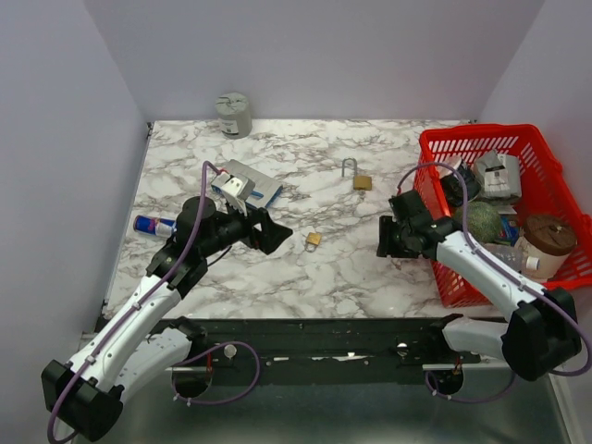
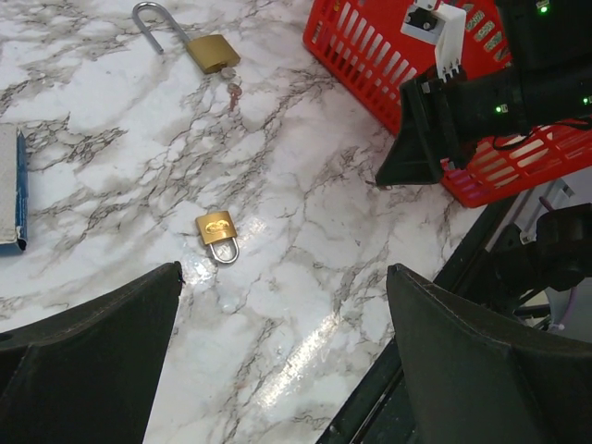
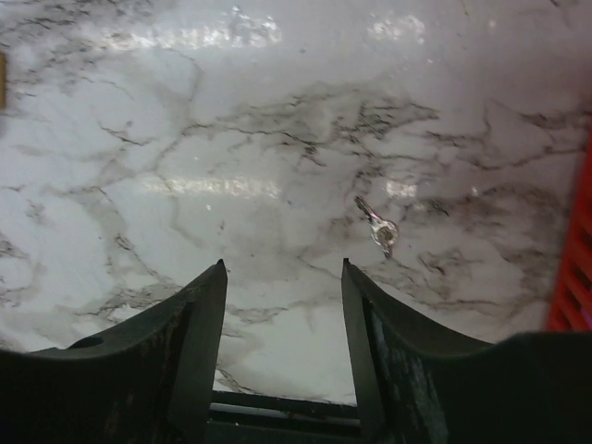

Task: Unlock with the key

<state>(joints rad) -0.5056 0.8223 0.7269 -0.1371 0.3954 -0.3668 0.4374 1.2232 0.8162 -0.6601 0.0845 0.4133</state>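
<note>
A small brass padlock [image 1: 314,240] [image 2: 217,229] lies on the marble table between the two arms, its shackle closed. A larger brass padlock [image 1: 359,178] [image 2: 205,46] with a long shackle lies farther back. A small silver key [image 3: 377,227] lies flat on the marble, just ahead and right of my right gripper [image 3: 282,263] [image 1: 384,242], whose jaws stand apart with nothing between them. My left gripper [image 2: 284,270] [image 1: 271,233] is wide open and empty, hovering just left of the small padlock.
A red basket [image 1: 481,139] [image 2: 365,42] full of assorted items stands at the right, close behind the right arm. A grey tin [image 1: 234,115] sits at the back. A blue-and-white box [image 1: 250,185] and a drink can [image 1: 153,225] lie left. The table's black front edge [image 3: 277,407] is near.
</note>
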